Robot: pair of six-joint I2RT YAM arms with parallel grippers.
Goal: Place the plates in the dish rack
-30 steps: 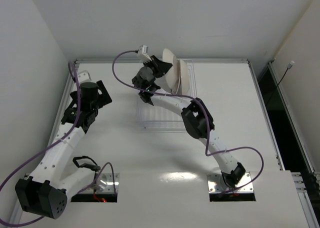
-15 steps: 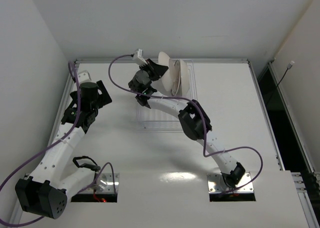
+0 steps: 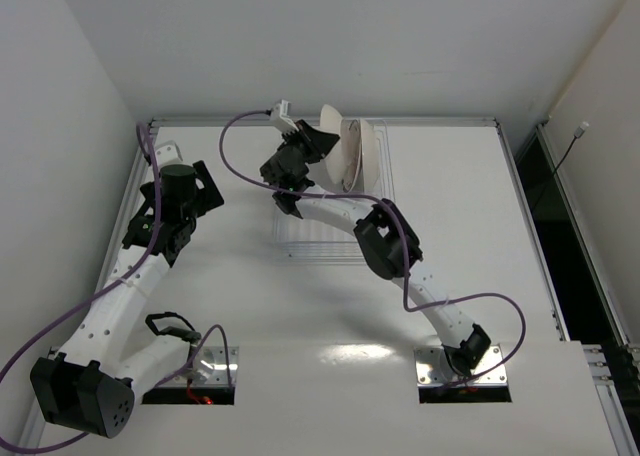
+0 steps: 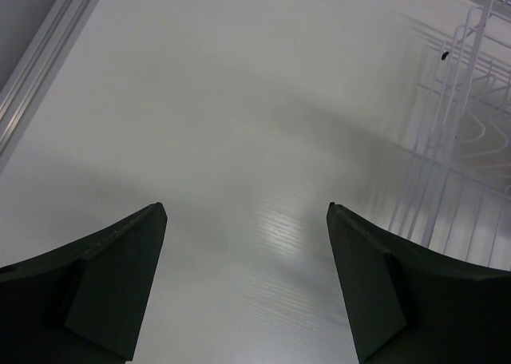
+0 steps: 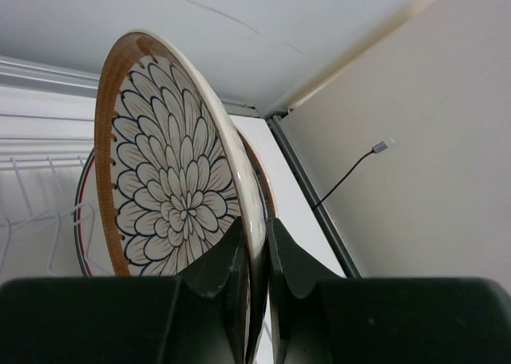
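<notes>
My right gripper is shut on the lower rim of a brown-rimmed plate with a white petal pattern, held on edge over the dish rack. Close behind it another brown rim shows, and a red-and-green rim peeks out at lower left. From above, the right gripper holds the plate next to a pale plate standing at the far end of the wire rack. My left gripper is open over bare table, left of the rack.
The table's raised metal edge runs just behind the rack, with the back wall beyond. A side rail lies left of my left gripper. Purple cables loop off both arms.
The right wrist has shifted slightly left with the plate still gripped. The left arm has not moved.
</notes>
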